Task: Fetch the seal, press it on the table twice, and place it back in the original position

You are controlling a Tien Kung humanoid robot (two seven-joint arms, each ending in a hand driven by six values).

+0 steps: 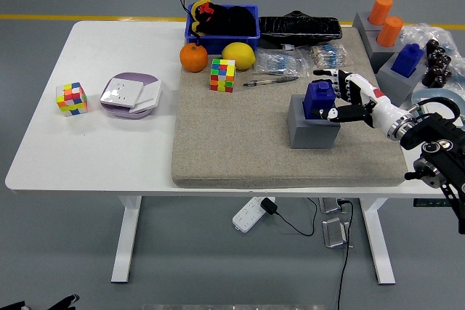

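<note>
The seal (pixel 320 98) stands upright on the grey block (pixel 312 127), on the mat (pixel 232 143). The right hand (pixel 347 101) is just right of the seal, fingers spread wide around its right side, thumb near its lower edge, not yet closed. The seal lies left of the palm, so this hand is best placed. Only the fingertips of the left hand show, at the bottom left corner.

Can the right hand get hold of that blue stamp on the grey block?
Probably yes. The right hand is already at the blue seal on its grey block, fingers spread around it, with nothing between them.
</note>
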